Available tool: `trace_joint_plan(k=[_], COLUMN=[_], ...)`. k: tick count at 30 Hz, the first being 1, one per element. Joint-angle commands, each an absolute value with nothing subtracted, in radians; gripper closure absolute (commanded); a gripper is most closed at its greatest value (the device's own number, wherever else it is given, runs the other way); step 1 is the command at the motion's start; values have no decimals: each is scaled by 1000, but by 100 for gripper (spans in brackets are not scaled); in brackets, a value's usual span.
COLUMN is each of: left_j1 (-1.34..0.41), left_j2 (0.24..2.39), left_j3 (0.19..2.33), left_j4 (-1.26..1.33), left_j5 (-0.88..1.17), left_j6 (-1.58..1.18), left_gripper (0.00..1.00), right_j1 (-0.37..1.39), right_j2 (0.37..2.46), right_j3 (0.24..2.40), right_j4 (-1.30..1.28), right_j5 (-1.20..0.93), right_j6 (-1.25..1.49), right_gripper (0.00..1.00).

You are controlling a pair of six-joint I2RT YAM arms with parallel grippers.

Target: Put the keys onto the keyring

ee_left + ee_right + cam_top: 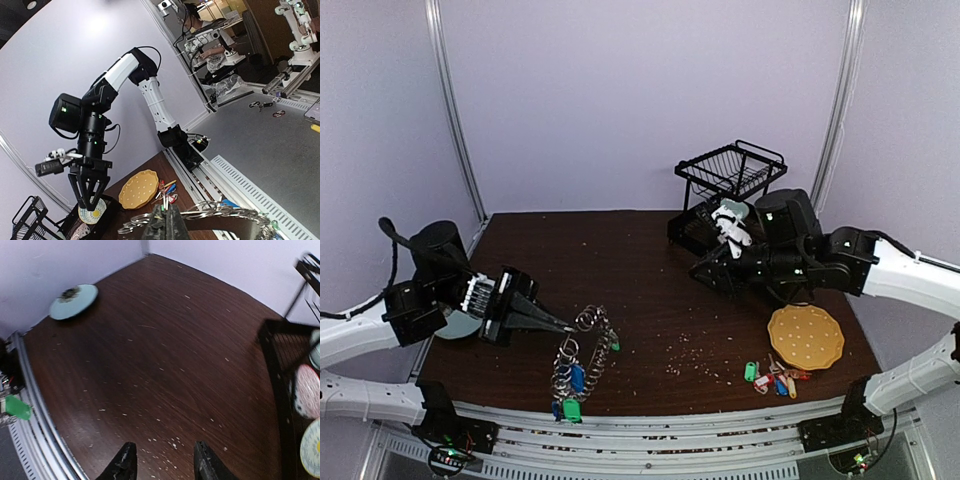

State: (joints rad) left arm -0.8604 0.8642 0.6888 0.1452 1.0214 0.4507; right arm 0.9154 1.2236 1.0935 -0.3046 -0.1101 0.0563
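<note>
**A:** Where's the keyring (582,358)?

**B:** Near the desk's (650,250) front edge, left of centre. It is strung with green and blue tags, and the left end effector (566,326) is fully closed on its top.

**A:** And the loose keys (772,379)?

**B:** Front right, just before a yellow plate (806,337).

**A:** The right end effector (164,446)?

**B:** Farther back, above bare wood beside the black rack (730,172). Its jaws are partly apart and hold nothing.

Dark wooden table (620,260) (crumb-speckled), black wire rack (730,170), scalloped yellow plate (805,337), pale blue plate (74,301).
</note>
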Motion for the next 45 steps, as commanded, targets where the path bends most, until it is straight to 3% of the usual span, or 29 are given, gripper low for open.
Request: trace_joint_plan(k=[1, 5, 12, 15, 21, 28, 34, 40, 45], left_j1=[-859, -860, -860, -859, -859, -860, -859, -859, -859], left_j2=[871, 873, 845, 836, 831, 830, 814, 817, 816], left_j3=[689, 671, 635, 626, 630, 626, 616, 615, 616], left_j4=[252, 279, 291, 287, 261, 249, 256, 256, 255], left_j5=[1034, 989, 963, 963, 960, 956, 952, 949, 943], left_j6=[410, 398, 400, 404, 425, 435, 428, 427, 427], left_gripper=[100, 100, 100, 100, 100, 100, 100, 100, 100], right_j1=[881, 863, 876, 931, 942, 979, 979, 983, 981], right_j2=[1283, 1378, 1440, 1419, 1378, 1452, 1476, 1344, 1360], right_j3=[1099, 1083, 895, 864, 887, 1140, 971, 814, 752], right_j4=[-571, -739, -733, -703, -731, -809, -979, -841, -765], right_j5=[227, 271, 59, 21, 44, -151, -7, 37, 76], right_j6=[347, 480, 659, 652, 441, -190, -428, -425, -466], right_gripper=[61, 62, 65, 55, 47, 41, 44, 62, 64])
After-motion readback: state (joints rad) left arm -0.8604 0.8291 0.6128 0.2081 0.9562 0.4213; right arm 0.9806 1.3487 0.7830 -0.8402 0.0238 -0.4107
